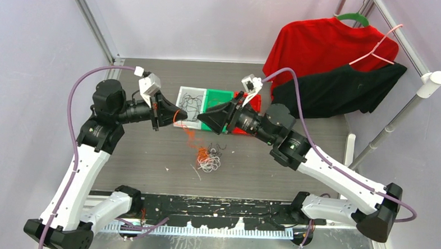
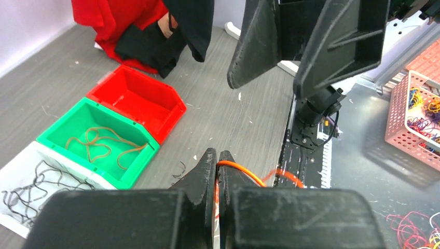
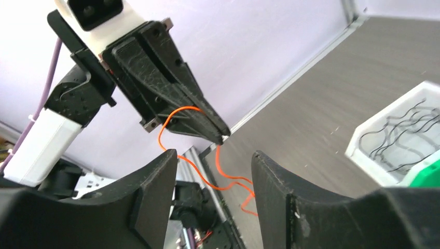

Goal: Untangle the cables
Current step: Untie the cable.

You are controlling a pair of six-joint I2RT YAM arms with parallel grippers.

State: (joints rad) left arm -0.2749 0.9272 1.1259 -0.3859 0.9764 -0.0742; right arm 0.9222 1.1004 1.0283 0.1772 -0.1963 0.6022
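Two-armed meeting high above the green bin (image 1: 219, 95): comes in from its left with the left arm, elbow raised and wrist level, left gripper (image 1: 176, 116) pressed together on a thin orange cable (image 3: 179, 111). Comes in from its right with the right arm, forearm stretched high over the table (image 1: 149, 160), right gripper (image 3: 215, 161) spread wide, tips facing the left fingertips and holding nothing. Loops out of the pinch and hangs slack toward the tangle of cables (image 1: 208, 159), an orange, white and black heap on the table nearer the arm bases than the green bin. Holds a tan cord (image 2: 98, 142) inside the green bin; keeps black cords (image 2: 31, 181) in the white bin (image 1: 181, 91) touching its left side, with the red bin (image 2: 176, 111) touching its right. Leaves bare grey tabletop around the tangle, out to the near edge and far to the left of the green bin. Crowds the far right corner beyond it with a red shirt (image 1: 323, 45) and a black garment (image 1: 343, 88) on hangers.
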